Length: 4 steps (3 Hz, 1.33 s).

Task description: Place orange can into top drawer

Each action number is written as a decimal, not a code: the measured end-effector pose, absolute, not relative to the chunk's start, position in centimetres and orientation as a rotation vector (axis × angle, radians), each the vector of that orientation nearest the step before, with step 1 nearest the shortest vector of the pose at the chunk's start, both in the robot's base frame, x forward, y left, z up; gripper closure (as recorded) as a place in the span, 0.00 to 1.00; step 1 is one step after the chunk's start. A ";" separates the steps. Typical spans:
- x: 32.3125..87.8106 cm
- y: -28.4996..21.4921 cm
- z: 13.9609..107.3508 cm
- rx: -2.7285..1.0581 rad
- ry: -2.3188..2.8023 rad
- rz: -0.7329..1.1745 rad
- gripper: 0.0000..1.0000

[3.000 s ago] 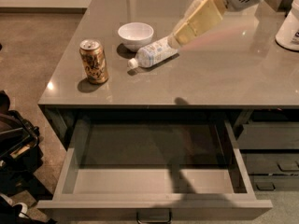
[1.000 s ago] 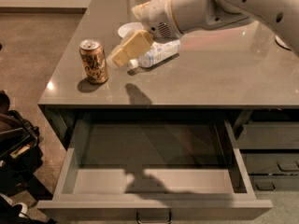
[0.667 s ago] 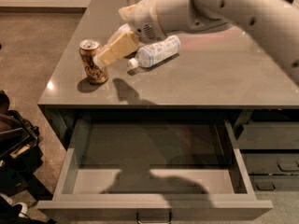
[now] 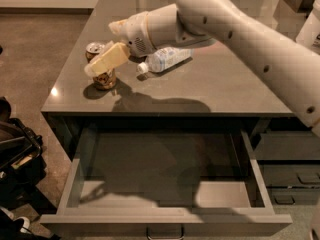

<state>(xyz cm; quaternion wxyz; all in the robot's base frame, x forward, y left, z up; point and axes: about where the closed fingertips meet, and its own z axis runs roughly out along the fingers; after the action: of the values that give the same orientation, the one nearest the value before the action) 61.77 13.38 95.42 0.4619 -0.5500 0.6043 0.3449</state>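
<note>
The orange can (image 4: 103, 79) stands upright near the left edge of the grey tabletop (image 4: 220, 89). My gripper (image 4: 101, 51) has reached it from the right and is open, with one cream finger (image 4: 106, 59) lying across the can's front and the other behind its silver top. The can still rests on the table. The top drawer (image 4: 165, 219) is pulled wide open below the table's front edge, and its inside is bare. My arm (image 4: 240, 29) stretches across the table from the right.
A white plastic bottle (image 4: 167, 59) lies on its side just right of the can, under my wrist. Narrower dark drawers (image 4: 290, 179) stand at the right. A black bag (image 4: 15, 154) sits on the floor at the left.
My gripper has swung left and down across the table, from above the bottle to around the can. The can, bottle and drawer have not moved.
</note>
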 end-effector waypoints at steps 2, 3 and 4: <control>62.4 13.8 94.9 -1.326 1.489 0.844 0.00; 64.0 15.4 94.0 -1.305 1.463 0.818 0.00; 65.1 16.7 93.0 -1.284 1.444 0.813 0.00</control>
<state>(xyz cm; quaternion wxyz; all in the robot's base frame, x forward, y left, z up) 65.06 16.69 93.00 0.4993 -0.5306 0.5968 0.3361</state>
